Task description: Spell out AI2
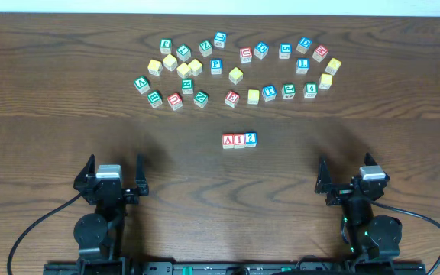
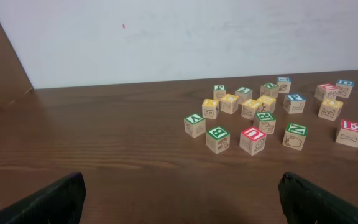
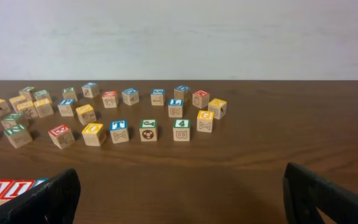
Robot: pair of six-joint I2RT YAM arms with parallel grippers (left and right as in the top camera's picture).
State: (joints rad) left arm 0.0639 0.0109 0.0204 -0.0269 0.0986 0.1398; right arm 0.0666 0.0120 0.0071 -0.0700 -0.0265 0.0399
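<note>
Since the A cube (image 1: 228, 140), the I cube (image 1: 240, 140) and the 2 cube (image 1: 251, 139) lie side by side and touching in 1 straight row, the word reads correctly from the robot's side and the spelling is judged complete. The row rests on the counter (image 1: 52, 114), ahead of both pairs of fingers and between them, well apart from each.

The left fingers (image 1: 139, 174) are spread wide and grasp nothing. The right fingers (image 1: 322, 174) are likewise released and empty. Both pairs sit well above the counter and close to the arm bases, a posture judged to be a parked one that leaves the row free of contact.

The spare cubes (image 1: 235, 75) lie scattered in a band farther ahead of the fingers, beyond the row. This gap keeps the 3-cube word distinct from the unused letters. In the right wrist view, the row's red A and I faces show just ahead of the inner finger.
</note>
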